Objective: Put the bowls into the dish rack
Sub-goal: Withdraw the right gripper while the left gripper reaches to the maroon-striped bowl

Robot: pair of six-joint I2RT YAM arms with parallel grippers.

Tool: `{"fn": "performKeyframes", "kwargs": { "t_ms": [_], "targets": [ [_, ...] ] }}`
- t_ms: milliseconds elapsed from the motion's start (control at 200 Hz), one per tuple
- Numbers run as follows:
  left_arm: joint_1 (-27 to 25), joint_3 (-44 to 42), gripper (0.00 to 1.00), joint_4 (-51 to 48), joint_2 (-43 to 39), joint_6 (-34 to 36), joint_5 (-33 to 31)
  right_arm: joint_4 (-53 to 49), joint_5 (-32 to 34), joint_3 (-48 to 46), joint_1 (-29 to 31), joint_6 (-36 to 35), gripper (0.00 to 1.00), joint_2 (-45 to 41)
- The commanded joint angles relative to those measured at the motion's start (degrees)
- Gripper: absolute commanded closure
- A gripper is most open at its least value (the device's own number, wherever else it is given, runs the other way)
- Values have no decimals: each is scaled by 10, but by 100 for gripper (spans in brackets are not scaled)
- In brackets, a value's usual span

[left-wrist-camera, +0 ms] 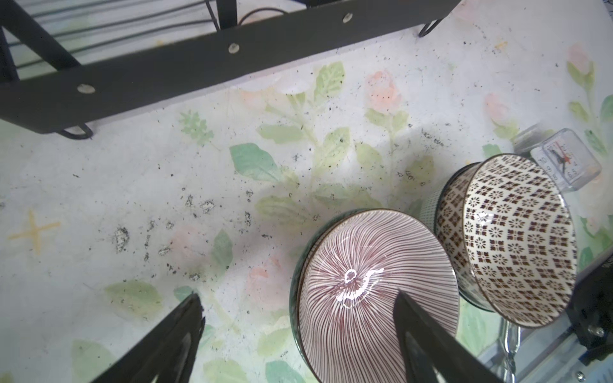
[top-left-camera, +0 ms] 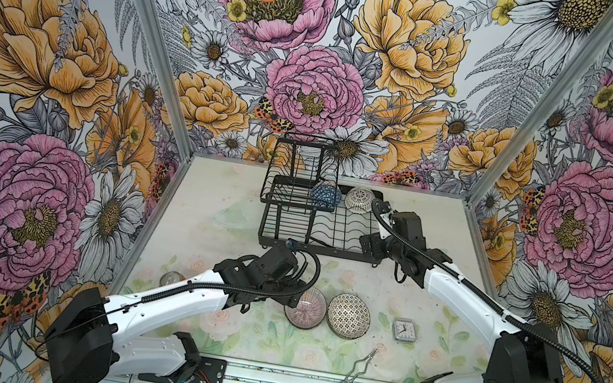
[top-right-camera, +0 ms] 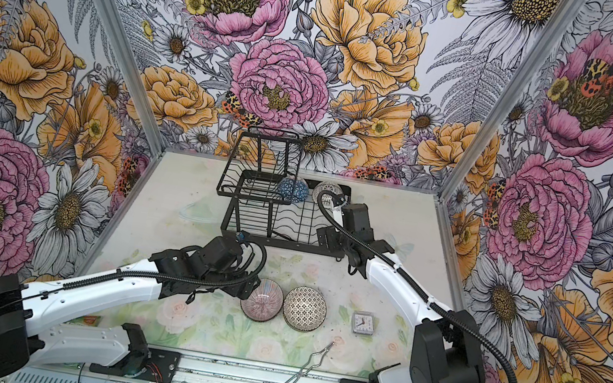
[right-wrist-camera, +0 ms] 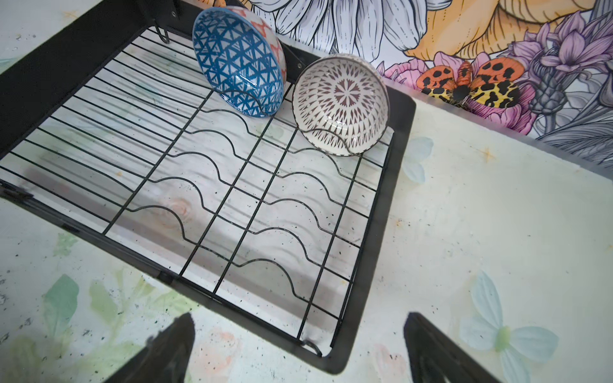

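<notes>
Left hand is spread wide in front of the dish rack, one finger over the pink-striped bowl, gripping nothing. Right hand hangs spread and empty over the rack's near right corner.

Four bowls show plainly: two in the rack, two in front of it. In the rack's back row the blue-triangle bowl and the dotted bowl stand on edge side by side, the dotted one's mouth facing the rack's front. The pink-striped bowl and the mosaic bowl sit mouths up, rim to rim; under each, what looks like another bowl's wall shows.

The rack's long side runs left to right, with its raised shelf at the left end. One clock and one pair of tongs lie in front of the rack, and one glass dish lies left of it.

The worktop is pale, with faded flowers and dark specks. Flower-print walls enclose it.
</notes>
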Motion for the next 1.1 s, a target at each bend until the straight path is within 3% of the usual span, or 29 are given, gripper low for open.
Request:
{"fn": "performKeyframes", "kwargs": {
  "t_ms": [0,395,1091],
  "targets": [
    [-6,8,18,-12,22,-17,-14,-3,-1,12,-3,7,0,14],
    [-8,36,70,-13,74,-3,-11,-2,2,14,-3,4,1,25],
    [-10,25,85,-11,79,-8,15,-3,-4,14,-9,5,1,45]
  ]
}}
